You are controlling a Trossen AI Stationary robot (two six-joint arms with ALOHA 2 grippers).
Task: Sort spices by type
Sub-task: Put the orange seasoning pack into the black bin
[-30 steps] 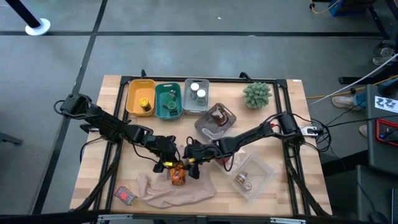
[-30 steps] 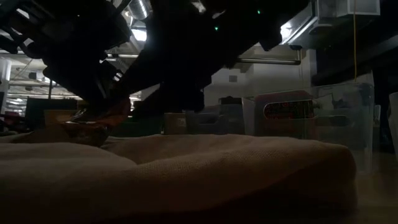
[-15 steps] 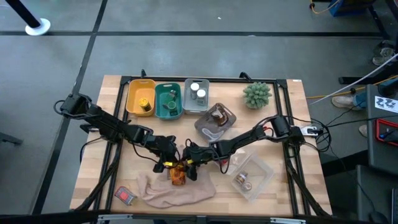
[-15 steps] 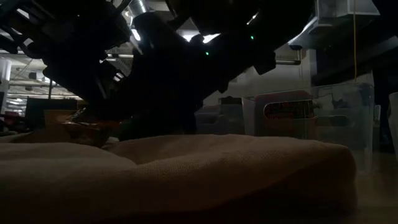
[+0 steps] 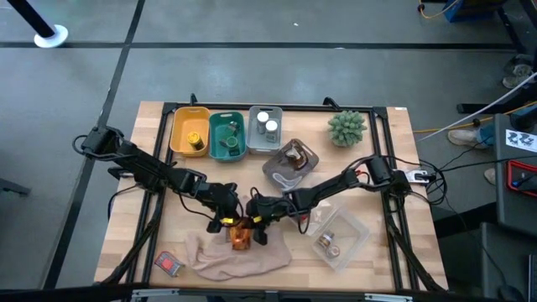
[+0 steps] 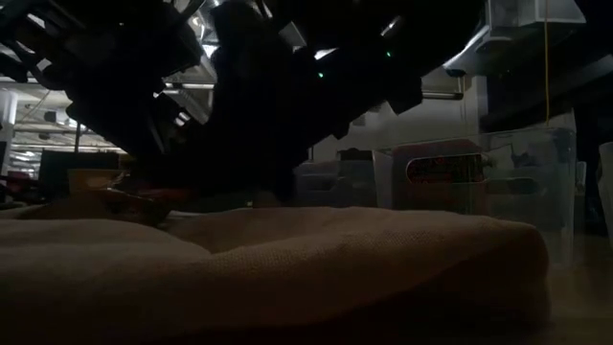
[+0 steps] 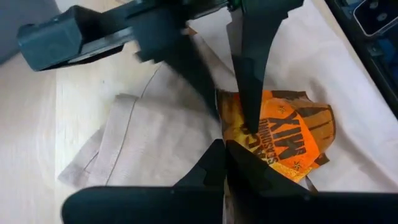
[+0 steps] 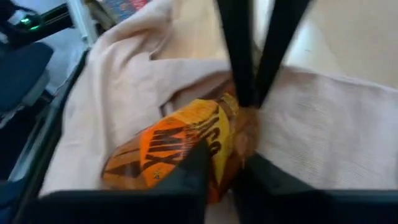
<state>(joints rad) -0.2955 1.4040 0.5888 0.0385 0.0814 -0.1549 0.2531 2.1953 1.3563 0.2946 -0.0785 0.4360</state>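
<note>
Near the front middle of the surface [image 5: 369, 168], an orange-brown sachet [image 5: 241, 238] is seen lying on the beige cloth [image 5: 226, 256], with both end effectors met over it. The left end effector [image 5: 226, 221] is pinched on the sachet's edge, as the left wrist view shows at the sachet [image 7: 280, 140]. The right end effector [image 5: 256, 228] is pressed onto the same end of the sachet, its fingers narrowed around that tip in the right wrist view [image 8: 239, 134].

A red square packet [image 5: 169, 264] is left at the cloth's left corner. Farther back, a yellow jar [image 5: 195, 141] is held in the yellow bin [image 5: 179, 127], a green box [image 5: 226, 143] in the green bin [image 5: 226, 120], and two silver-capped jars [image 5: 267, 124] in the grey bin [image 5: 252, 143].
</note>
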